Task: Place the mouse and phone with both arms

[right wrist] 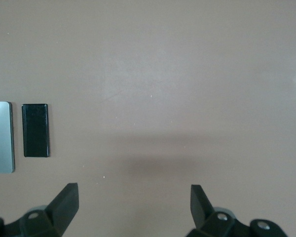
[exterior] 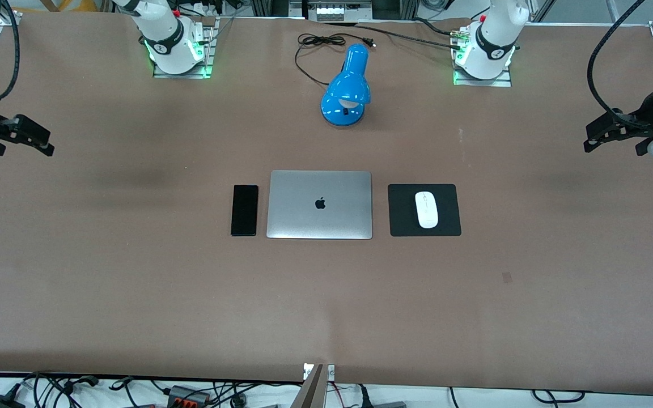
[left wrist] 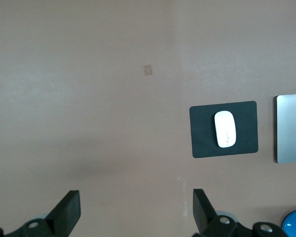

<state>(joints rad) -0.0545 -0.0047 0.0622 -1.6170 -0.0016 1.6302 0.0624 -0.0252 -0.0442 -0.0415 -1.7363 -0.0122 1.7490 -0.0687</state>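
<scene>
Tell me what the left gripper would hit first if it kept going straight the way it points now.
Probably just bare brown table. The left gripper, jaws open, looks down on empty tabletop; the white oval mouse on its square black pad sits off that line.

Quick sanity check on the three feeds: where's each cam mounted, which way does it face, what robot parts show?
Front view: high across the table, facing both bases; shows laptop, lamp, left pincer, right pincer.
Left wrist view: on the left wrist, looking down; open fingertips show, mouse on its pad.
Right wrist view: on the right wrist, looking down; open fingertips, phone.
Shared: both wrist views catch a laptop edge.
</scene>
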